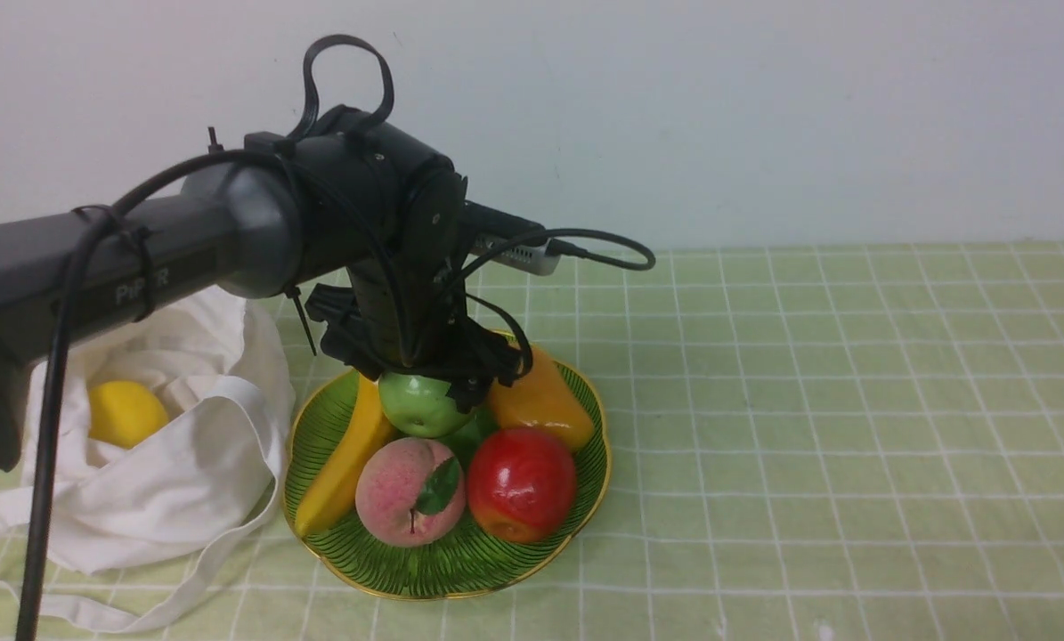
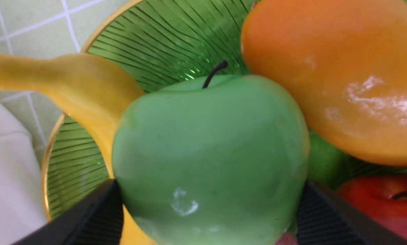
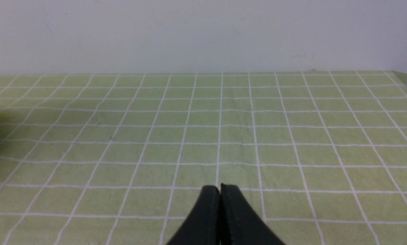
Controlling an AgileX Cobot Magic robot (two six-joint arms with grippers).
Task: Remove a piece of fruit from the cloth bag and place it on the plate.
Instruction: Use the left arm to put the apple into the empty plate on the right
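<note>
Looking near to far: peach [image 1: 410,491] and red apple [image 1: 522,485] on plate [image 1: 447,583]; bag [image 1: 166,499] beside it, lemon [image 1: 127,414] inside. Beyond the peach, left tool [image 2: 210,207] is open around green apple [image 2: 210,153], over plate. Right tool [image 3: 222,187] closed, nothing between its tips.

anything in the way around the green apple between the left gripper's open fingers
Yes: the banana and the orange fruit flank the green apple between the left gripper's open fingers.
</note>
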